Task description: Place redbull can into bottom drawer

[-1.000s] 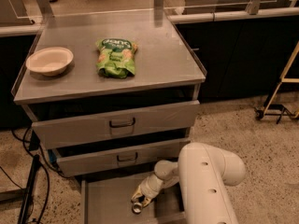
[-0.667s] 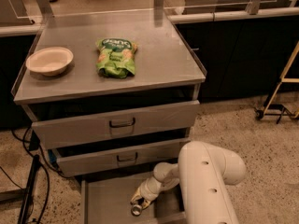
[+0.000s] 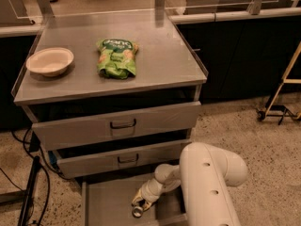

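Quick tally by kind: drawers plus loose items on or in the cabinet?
drawer: 3, namely top drawer, middle drawer, bottom drawer
bowl: 1
green snack bag: 1
redbull can: 1, low in the open bottom drawer, at the pincer
Total: 6

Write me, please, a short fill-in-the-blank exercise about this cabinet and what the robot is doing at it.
The hand reaches into the open drawer, which is the ____ of the three.
The can is right at the ____, over that drawer's floor.
On the cabinet top, the bag lies, as the camera sees it, to the ____ of the bowl.
Missing words: bottom; hand; right.
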Controlling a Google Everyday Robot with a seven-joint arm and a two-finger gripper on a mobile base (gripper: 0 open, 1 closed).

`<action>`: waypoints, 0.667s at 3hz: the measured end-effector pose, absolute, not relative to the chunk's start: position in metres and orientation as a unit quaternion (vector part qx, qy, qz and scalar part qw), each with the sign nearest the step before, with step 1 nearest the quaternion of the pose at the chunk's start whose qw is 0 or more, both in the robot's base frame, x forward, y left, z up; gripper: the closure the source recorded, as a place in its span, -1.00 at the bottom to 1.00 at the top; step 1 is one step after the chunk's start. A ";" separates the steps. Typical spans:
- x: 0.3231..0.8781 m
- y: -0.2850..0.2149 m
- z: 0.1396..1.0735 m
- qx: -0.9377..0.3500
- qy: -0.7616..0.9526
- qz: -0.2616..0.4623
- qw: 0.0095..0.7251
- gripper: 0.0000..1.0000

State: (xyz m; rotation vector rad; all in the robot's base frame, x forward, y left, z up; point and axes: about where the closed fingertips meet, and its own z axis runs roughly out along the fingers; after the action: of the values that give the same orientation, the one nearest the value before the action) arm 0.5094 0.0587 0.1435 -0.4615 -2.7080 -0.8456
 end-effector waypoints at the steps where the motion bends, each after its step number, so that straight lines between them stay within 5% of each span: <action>1: 0.509 0.059 0.144 -0.159 -0.934 -0.292 0.133 0.03; 2: 0.509 0.059 0.143 -0.159 -0.934 -0.292 0.133 -0.44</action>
State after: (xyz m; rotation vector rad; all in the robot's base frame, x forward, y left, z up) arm 0.5094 0.0587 0.1435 -0.4615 -2.7080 -0.8456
